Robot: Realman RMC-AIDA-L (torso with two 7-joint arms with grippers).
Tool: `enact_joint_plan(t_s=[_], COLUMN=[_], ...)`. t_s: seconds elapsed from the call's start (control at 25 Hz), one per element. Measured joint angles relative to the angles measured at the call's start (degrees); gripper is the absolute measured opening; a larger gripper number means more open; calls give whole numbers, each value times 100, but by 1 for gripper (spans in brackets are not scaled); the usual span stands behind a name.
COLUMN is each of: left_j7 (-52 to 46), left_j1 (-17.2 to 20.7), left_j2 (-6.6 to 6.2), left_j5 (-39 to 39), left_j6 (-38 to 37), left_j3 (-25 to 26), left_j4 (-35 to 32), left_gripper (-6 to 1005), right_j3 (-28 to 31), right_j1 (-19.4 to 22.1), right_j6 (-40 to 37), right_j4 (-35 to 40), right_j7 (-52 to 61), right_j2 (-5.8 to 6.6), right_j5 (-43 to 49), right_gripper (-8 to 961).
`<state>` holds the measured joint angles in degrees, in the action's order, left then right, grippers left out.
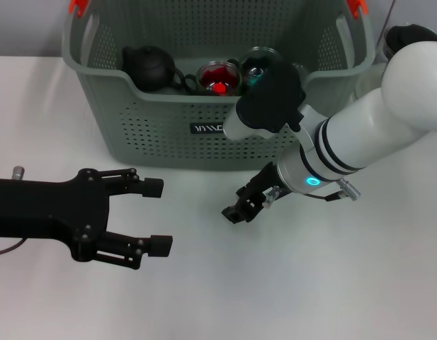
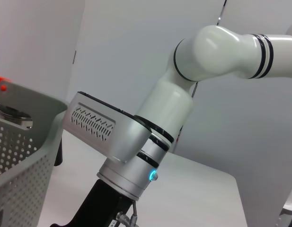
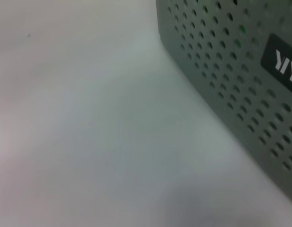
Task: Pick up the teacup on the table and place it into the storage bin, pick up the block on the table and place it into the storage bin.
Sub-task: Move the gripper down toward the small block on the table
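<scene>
Left gripper (image 1: 156, 216) hovering wide open over table (image 1: 289, 297); right gripper (image 1: 241, 207), grip unclear, hanging beside bin (image 1: 119, 120), risking bumping its wall.

a lab-like test bench: bare white table (image 1: 289, 297), plain pale walls (image 2: 136, 42), a two-armed robot

White right arm (image 1: 388, 120) (black bands, blue light); matte black left arm (image 1: 41, 209).
</scene>
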<state>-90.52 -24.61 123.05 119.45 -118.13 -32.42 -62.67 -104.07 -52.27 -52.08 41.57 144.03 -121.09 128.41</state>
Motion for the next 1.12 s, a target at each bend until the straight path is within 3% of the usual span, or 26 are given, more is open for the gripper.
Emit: enact_joint_plan(t_s=[0.4, 0.84, 1.12], left_j7=[0, 0, 0], left_j1=[0, -11, -22], left_j2=[0, 0, -10], left_j5=[0, 0, 0], left_j6=[10, 9, 22], left_j3=[8, 8, 8], left_j4=[16, 18, 18], left_gripper=[950, 951, 950], right_j3=[-7, -17, -81], right_j1=[-14, -26, -43], right_j6=[-37, 19, 142], right_j4=[0, -2, -135], right_j7=[-32, -30, -31], right_j2=[3, -3, -13], right_j5=[-36, -34, -35], right_gripper=[482, 609, 606])
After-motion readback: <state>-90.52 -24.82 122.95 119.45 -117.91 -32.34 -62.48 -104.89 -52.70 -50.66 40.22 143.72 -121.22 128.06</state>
